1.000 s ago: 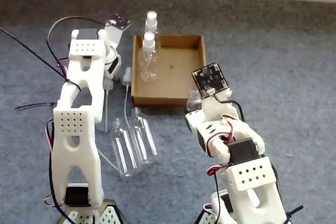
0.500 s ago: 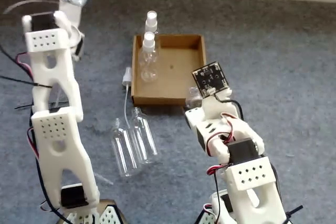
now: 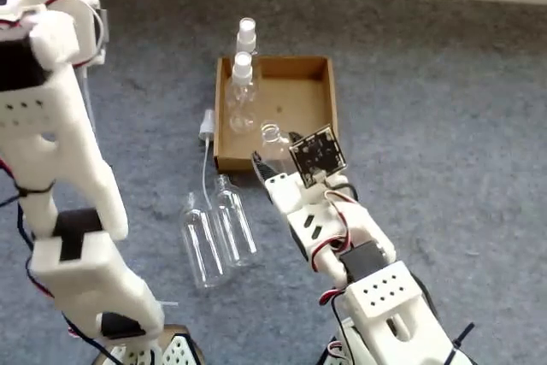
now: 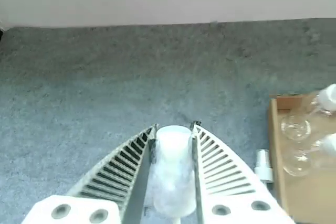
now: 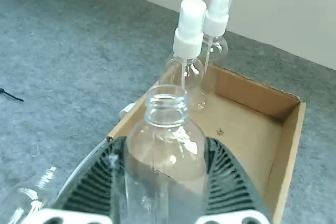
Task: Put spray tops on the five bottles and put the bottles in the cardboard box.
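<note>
Since a second ago the left arm (image 3: 51, 151) has swung right up off the carpet beside the cardboard box (image 3: 295, 113), and now it's towering over the left side of the table. The right arm (image 3: 350, 254) slid over too, from the box's front right corner to about the middle of its front edge.

The right gripper (image 5: 163, 166) is clamped round an open bottle (image 5: 165, 140), upright with a bare neck. Two more uncapped bottles (image 3: 214, 232) lie on the carpet just in front of the box. One capped bottle (image 3: 242, 91) stands in the box's back left corner, and another (image 3: 246, 36) just in front of it.

The left gripper (image 4: 173, 140) is pinched on a spray top (image 4: 173, 150), carried high and well apart from the held bottle. A spare top (image 3: 206, 126) lies beside the box.

My read: both halves are in hand, so lining up bottle three's cap is next.
</note>
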